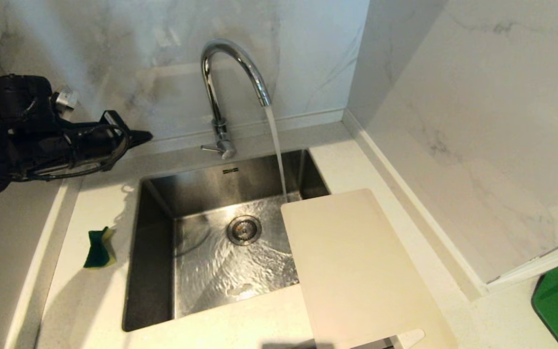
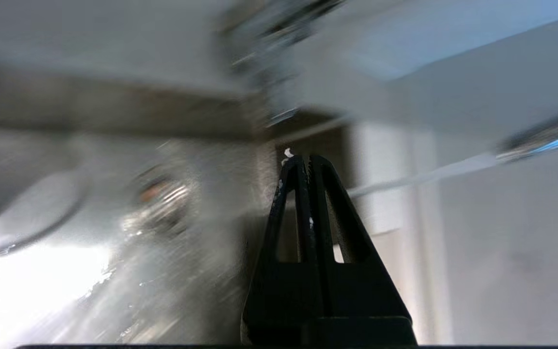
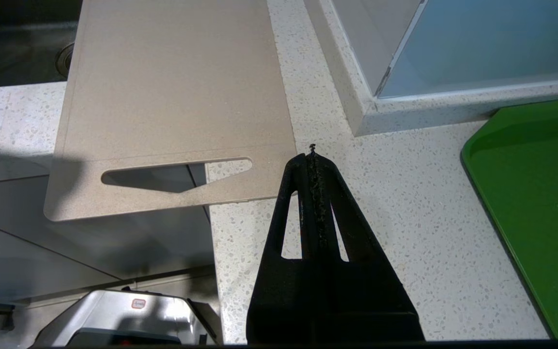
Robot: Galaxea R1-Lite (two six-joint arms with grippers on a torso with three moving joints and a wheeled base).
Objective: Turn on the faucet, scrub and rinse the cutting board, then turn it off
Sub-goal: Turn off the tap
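Faucet (image 1: 233, 72) running, well right of closed, empty left gripper (image 1: 146, 137).

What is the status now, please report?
Left gripper shut, empty, raised left of faucet; right gripper shut, parked over counter. Water running into sink; cutting board dry, on sink's right edge. Nothing in the way.

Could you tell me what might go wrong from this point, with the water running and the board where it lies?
The cutting board overhangs both the sink and the counter's front edge, so a careless nudge could tip it. The faucet stream lands by the board's corner and may splash the counter. The sponge lies untouched; the shut left gripper must open first.
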